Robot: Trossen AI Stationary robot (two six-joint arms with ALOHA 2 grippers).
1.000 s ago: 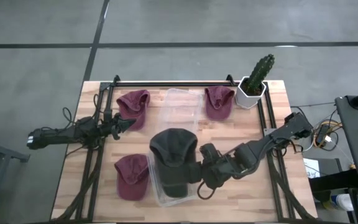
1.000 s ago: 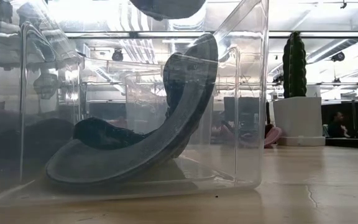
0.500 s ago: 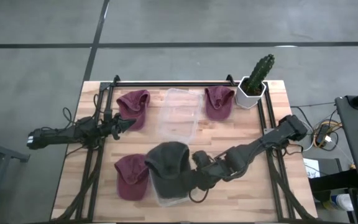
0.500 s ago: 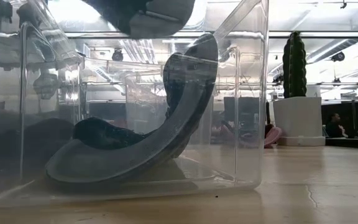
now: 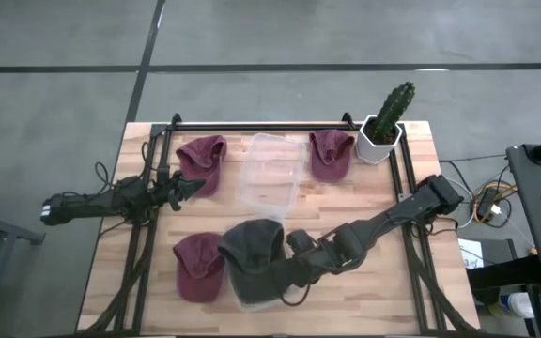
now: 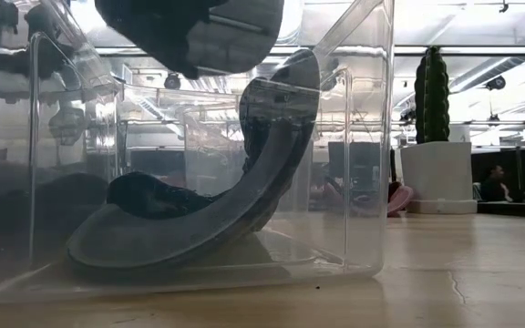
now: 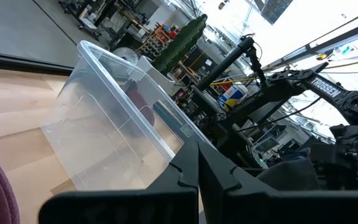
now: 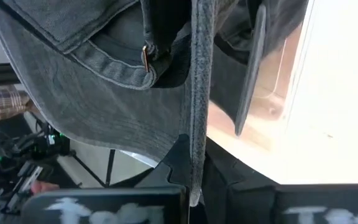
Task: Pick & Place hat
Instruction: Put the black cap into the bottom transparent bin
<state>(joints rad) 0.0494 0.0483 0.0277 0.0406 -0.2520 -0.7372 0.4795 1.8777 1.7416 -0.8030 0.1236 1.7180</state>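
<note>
Over clear bin [image 5: 252,299] | right gripper [image 5: 285,275] clamping gray hat [image 5: 255,253] | lower than before

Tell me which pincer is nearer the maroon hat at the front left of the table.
Right. The right pincer, shut on the grey hat over the clear bin, sits just beside the maroon hat. The left pincer waits farther back, nearer another maroon hat.

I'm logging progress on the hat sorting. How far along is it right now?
One dark cap already lies in the near clear bin. The right gripper holds a second dark cap over that bin, not yet released. Three maroon caps remain on the table; the left gripper waits near the rear bin.
</note>
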